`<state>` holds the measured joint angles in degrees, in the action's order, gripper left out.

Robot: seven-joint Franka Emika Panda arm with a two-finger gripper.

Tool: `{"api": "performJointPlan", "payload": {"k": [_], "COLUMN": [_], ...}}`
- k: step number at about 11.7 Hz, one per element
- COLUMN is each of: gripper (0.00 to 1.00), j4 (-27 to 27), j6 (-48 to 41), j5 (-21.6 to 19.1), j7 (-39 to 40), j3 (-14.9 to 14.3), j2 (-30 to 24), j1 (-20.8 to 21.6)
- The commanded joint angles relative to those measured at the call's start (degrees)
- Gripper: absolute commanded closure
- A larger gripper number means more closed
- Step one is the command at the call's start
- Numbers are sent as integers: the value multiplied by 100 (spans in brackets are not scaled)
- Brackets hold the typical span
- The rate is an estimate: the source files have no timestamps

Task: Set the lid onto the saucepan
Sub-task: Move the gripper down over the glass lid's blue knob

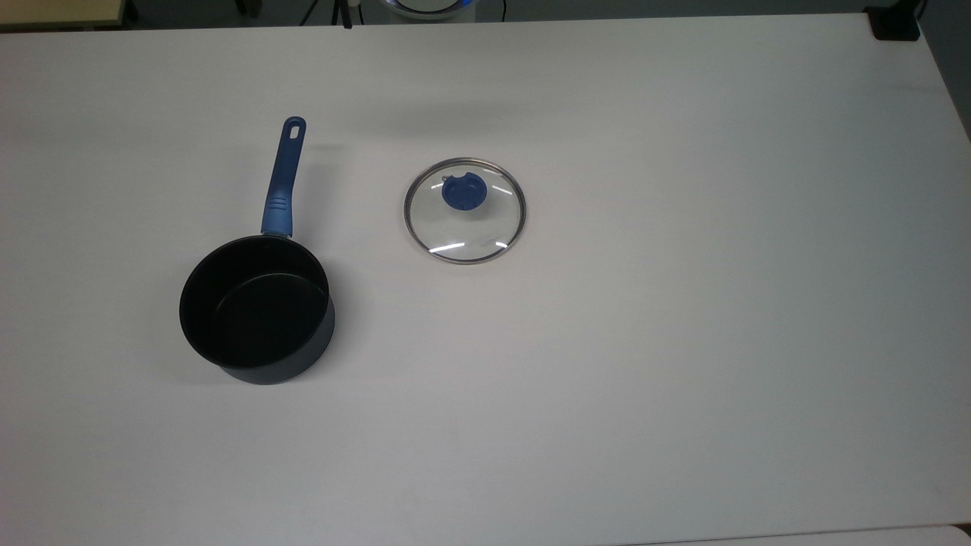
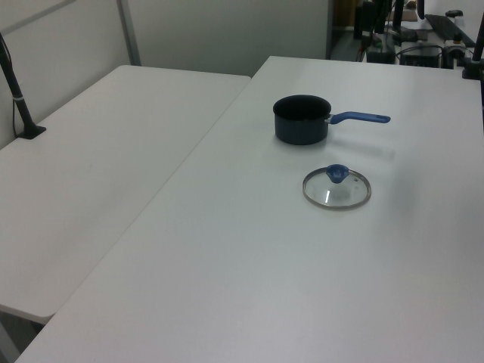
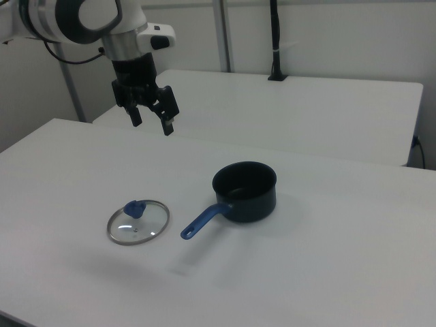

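Spread apart and holding nothing, the jaws of the gripper (image 3: 152, 122) hang high above the white table (image 3: 327, 272), up and to the right view's left of the task's things; the lid (image 1: 464, 210) lies flat on that table with its blue knob (image 1: 463, 192) upward, its steel rim ringing clear glass; the saucepan (image 1: 256, 307) stands upright and uncovered, well apart from the lid, to the top view's left of it, its black lining showing; its blue handle (image 1: 283, 177) runs toward the top view's upper edge, the hole at its far end. A second white table (image 2: 83, 174) butts against the first along a seam in the left view; pale partition walls stand behind it. A black post (image 3: 274, 41) rises from that second table in the right view; the arm (image 3: 82, 20), white with dark joints, enters from the right view's upper left.
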<state>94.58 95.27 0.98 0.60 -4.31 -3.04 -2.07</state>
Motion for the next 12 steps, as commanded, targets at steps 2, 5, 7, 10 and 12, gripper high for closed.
{"api": "performJointPlan", "payload": {"k": [2,5,7,10,12], "gripper": [0,0,0,0,0], "j4": [-80,-71,-71,-10,304], "j6": [-9,-17,-18,-296,-422], "j5": [-28,-28,-28,-2,77], "j7": [-139,-183,-130,1506,2040], "j3": [-18,-18,-18,-26,-9], "j2": [-4,-4,-4,-4,-30], "j1": [49,49,40,5,48]}}
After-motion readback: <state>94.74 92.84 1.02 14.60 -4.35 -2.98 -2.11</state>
